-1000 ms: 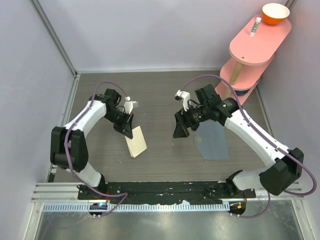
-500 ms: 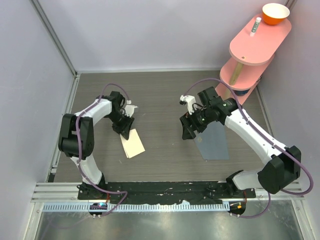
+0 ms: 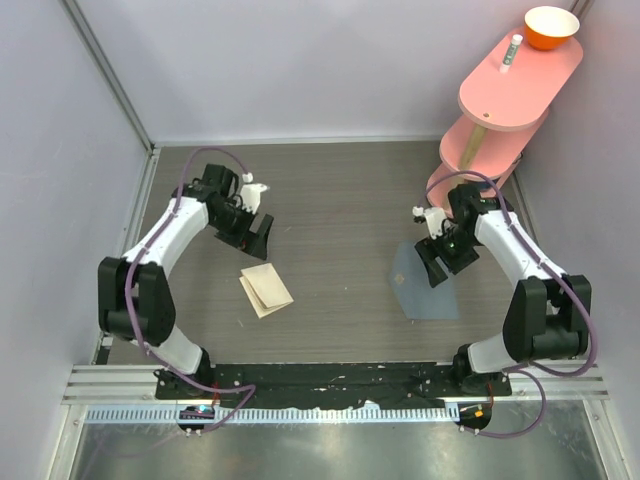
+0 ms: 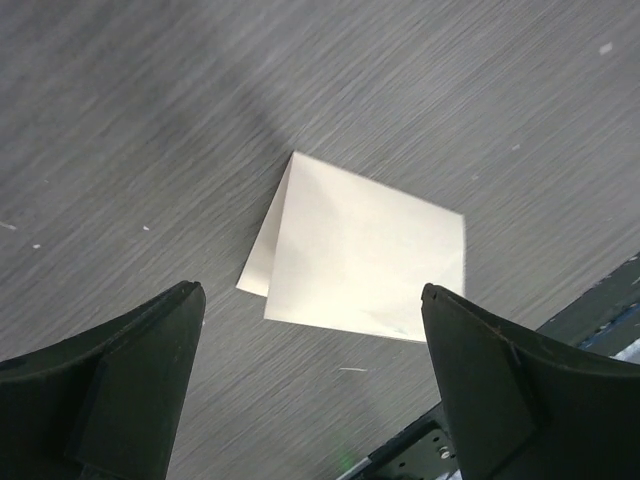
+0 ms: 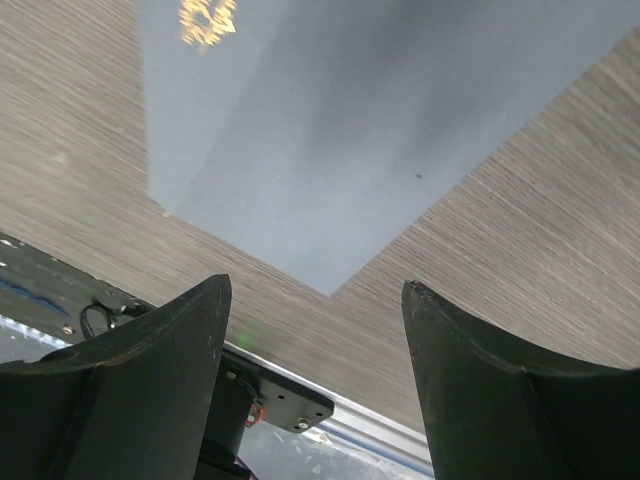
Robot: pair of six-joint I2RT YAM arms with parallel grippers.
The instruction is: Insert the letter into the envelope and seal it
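Note:
The letter (image 3: pixel 266 290), a folded cream sheet, lies flat on the grey table at left of centre; the left wrist view shows the letter (image 4: pixel 360 250) lying loose below the fingers. My left gripper (image 3: pixel 257 236) hovers just behind it, open and empty. The slate blue-grey envelope (image 3: pixel 425 285) lies flat on the right. In the right wrist view the envelope (image 5: pixel 330 130) has a gold mark near its left edge. My right gripper (image 3: pixel 440 262) hangs over the envelope's far right part, open, holding nothing.
A pink three-tier shelf (image 3: pixel 505 95) stands at the back right, with an orange bowl (image 3: pixel 551 27) and a small tube (image 3: pixel 513 48) on top. Grey walls close the left and back sides. The arm bases and a black rail (image 3: pixel 330 378) line the near edge.
My left gripper opened, let the letter go and pulled back from it; the letter now lies flat. My right arm swung from the table's centre to the right, over the envelope.

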